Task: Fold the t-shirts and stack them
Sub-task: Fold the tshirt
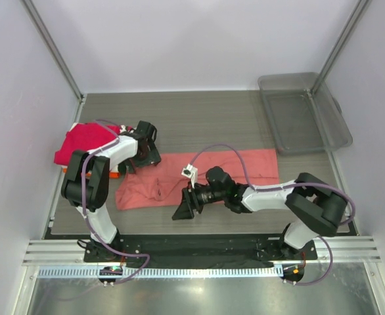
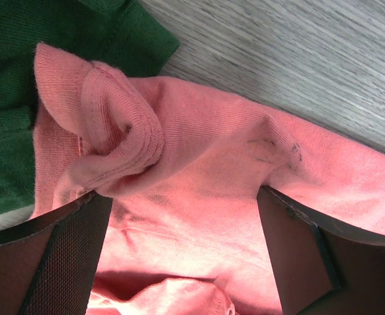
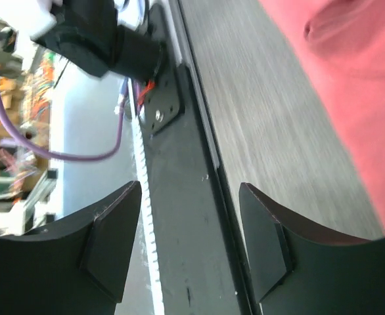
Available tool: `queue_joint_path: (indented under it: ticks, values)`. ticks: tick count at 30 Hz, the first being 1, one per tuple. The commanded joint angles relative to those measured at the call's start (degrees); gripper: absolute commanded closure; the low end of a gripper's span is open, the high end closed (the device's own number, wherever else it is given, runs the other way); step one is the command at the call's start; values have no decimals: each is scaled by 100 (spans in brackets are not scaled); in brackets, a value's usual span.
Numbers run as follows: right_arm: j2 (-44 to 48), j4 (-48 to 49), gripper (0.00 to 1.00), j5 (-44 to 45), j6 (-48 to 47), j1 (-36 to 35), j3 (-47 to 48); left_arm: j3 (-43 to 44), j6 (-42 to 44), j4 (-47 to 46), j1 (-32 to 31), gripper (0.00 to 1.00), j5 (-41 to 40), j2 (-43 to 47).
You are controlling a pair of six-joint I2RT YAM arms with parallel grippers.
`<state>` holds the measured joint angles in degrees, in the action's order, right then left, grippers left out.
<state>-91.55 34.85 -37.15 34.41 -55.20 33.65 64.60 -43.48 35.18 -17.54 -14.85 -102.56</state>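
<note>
A salmon-pink t-shirt [image 1: 225, 170] lies stretched out flat across the middle of the table. At its upper left corner my left gripper [image 1: 143, 163] points down, open, its jaws wide apart over the pink cloth [image 2: 199, 170], with a bunched fold [image 2: 113, 131] beside the left finger [image 2: 54, 262]. A dark green t-shirt [image 2: 22, 79] lies just behind that fold. A magenta-red t-shirt [image 1: 82, 141] is heaped at the far left with an orange edge [image 1: 113, 174] showing under it. My right gripper [image 1: 182, 205] hovers open by the shirt's near edge, with nothing between its fingers [image 3: 189, 246].
A clear grey plastic bin [image 1: 304, 111] stands at the back right. The black base rail [image 3: 186, 197] and the table's front edge run under my right gripper. Metal frame posts rise at both back corners.
</note>
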Motion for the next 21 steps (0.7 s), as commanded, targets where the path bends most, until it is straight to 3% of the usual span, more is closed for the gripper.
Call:
queue_joint_path:
  ticks: [1, 4, 8, 12, 21]
  values:
    - [419, -801, 32, 968, -391, -8, 526, -70, 33, 42, 49, 8, -273, 78]
    - [86, -1103, 31, 1849, -444, 0, 1062, -140, 42, -46, 49, 8, -264, 149]
    - [-923, -1182, 28, 2263, -295, 0, 2011, -97, 77, -2, 49, 8, -229, 44]
    - [-1461, -1331, 23, 2431, -365, 0, 2715, -114, 86, 15, 49, 8, -281, 70]
    - [-2587, -1579, 24, 2284, -427, -8, 3666, -88, 86, 33, 49, 8, -308, 0]
